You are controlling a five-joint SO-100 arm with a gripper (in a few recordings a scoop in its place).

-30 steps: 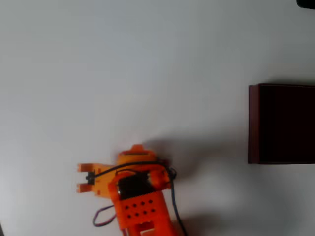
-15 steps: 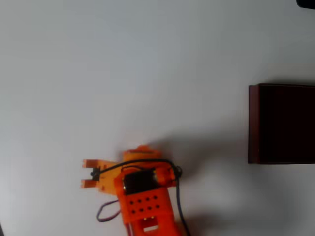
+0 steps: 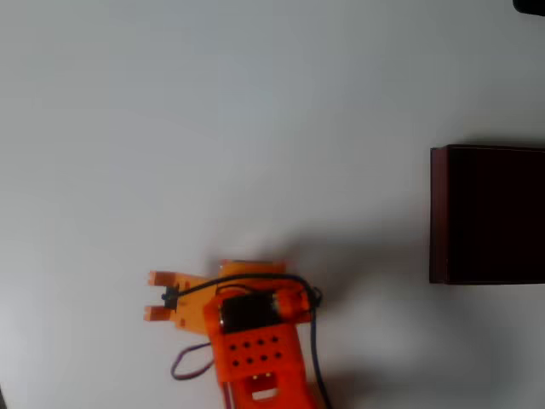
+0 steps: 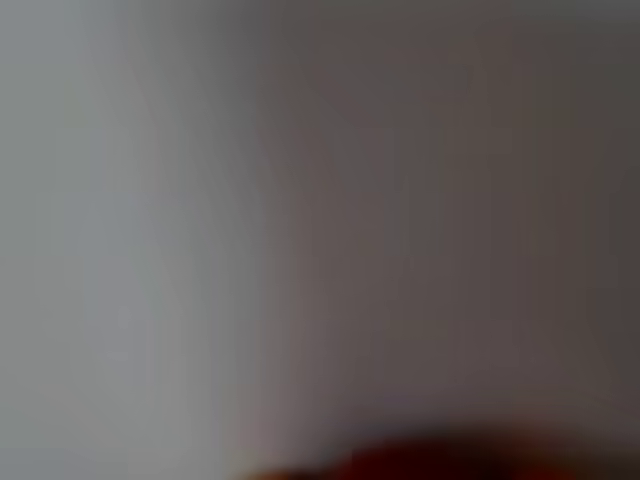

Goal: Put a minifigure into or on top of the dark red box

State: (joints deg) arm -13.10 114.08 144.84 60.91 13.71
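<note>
1. Since the earlier frames the orange arm has slid a little to the right and down in the overhead view, and its top edge near the middle of the desk now looks flatter; nothing else on the desk has shifted.
2. In the overhead view the gripper (image 3: 156, 296) sits low and left of centre, its fingers pointing straight down, hidden under the hand. I cannot tell whether they hold anything, so the gripper's state stays uncertain.
3. The dark red box (image 3: 438, 213) stands at the right edge of the overhead view, well apart from the arm, its interior nearly black and cut off by the frame.
4. The minifigure cannot be made out on the white desk (image 3: 255, 111) in the overhead view. The wrist view has a blurred dark red patch along its bottom edge, which may be the minifigure or part of the gripper; it is too soft to say.
5. My judgement: the step in hand is either picking up or starting to carry. The next move calls for confirming a firm grasp, then swinging right across the open desk to the box.
6. The overhead view gives the layout of arm and box; the wrist view adds just grey blur and that red smear.
</note>
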